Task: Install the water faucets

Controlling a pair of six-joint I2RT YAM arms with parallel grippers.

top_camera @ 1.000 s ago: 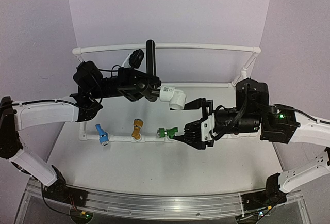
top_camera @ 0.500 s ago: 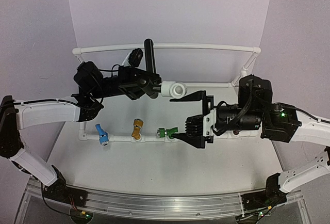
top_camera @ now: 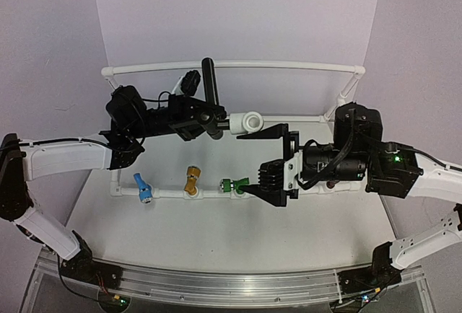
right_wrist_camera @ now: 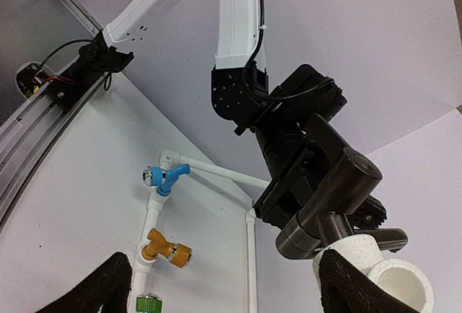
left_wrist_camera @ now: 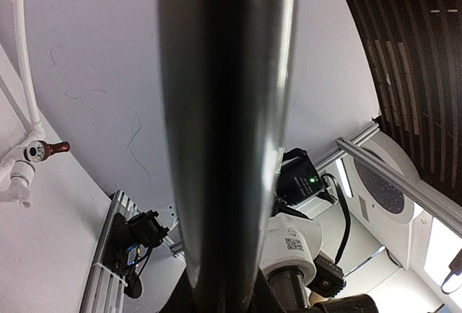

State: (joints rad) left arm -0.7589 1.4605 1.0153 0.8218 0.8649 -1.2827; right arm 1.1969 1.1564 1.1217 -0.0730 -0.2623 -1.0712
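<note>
Overhead view of two robot arms above a white counter ringed by a white pipe frame [top_camera: 231,65].

From the left edge, the left gripper [top_camera: 202,117] reaches toward the middle. It is clamped tight on the short body of the dark faucet [top_camera: 210,82]. The faucet hangs in the air over the back half of the counter, roughly midway between the left and right edges. Its long straight lever points toward the back edge. In the left wrist view the lever [left_wrist_camera: 224,133] fills the picture as a dark glossy bar.

The white fitting [top_camera: 249,120] sits on the faucet's right end with its round opening showing. The right wrist view shows it [right_wrist_camera: 390,273] close up, at the lower right.

The right gripper [top_camera: 268,158] comes from the right edge. It is spread wide and holds nothing, and its upper finger lies just below the fitting.

Both parts look like light, rigid, smooth plastic. The body is probably the firmest place to hold. The lever would twist in a grasp, and the round fitting may slip unless it is taken squarely across its sides.

On the near rail stand a blue faucet [top_camera: 142,187], a yellow faucet [top_camera: 190,180] and a green faucet [top_camera: 232,184].

A second ago the fitting drooped lower and pointed toward the near edge. Now it sits higher and level. The right gripper has opened wider.
</note>
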